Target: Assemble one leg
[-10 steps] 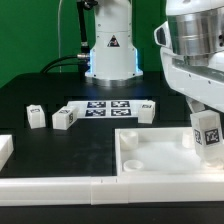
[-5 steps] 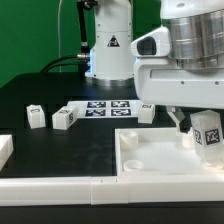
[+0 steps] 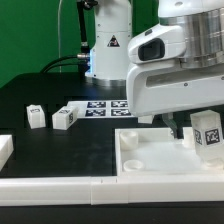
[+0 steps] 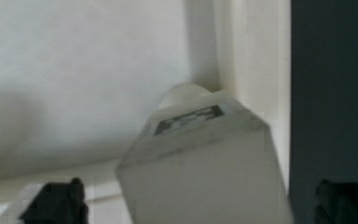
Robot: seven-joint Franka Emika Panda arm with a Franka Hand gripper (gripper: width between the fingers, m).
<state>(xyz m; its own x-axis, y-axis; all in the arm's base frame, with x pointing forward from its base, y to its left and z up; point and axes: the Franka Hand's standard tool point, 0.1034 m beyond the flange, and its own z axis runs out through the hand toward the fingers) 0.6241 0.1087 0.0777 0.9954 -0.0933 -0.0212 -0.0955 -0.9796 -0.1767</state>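
Note:
A leg (image 3: 208,131), a small white block with a tag on its face, stands upright in the near right corner of the large white panel (image 3: 150,160). My gripper (image 3: 200,122) hangs just above and around it, the big white hand filling the exterior view's right. In the wrist view the leg (image 4: 202,150) lies between my two dark fingertips (image 4: 55,200), with a gap on both sides. The gripper (image 4: 199,203) is open and holds nothing. Two more legs (image 3: 36,116) (image 3: 66,117) lie on the black table at the exterior view's left.
The marker board (image 3: 100,107) lies flat behind the panel, partly hidden by the hand. A white block (image 3: 5,150) sits at the exterior view's left edge. A long white rail (image 3: 90,187) runs along the front. The arm's base (image 3: 110,45) stands at the back.
The hand has come lower and toward the exterior view's left, now hiding the leg beside the marker board. The leg on the panel has not moved.

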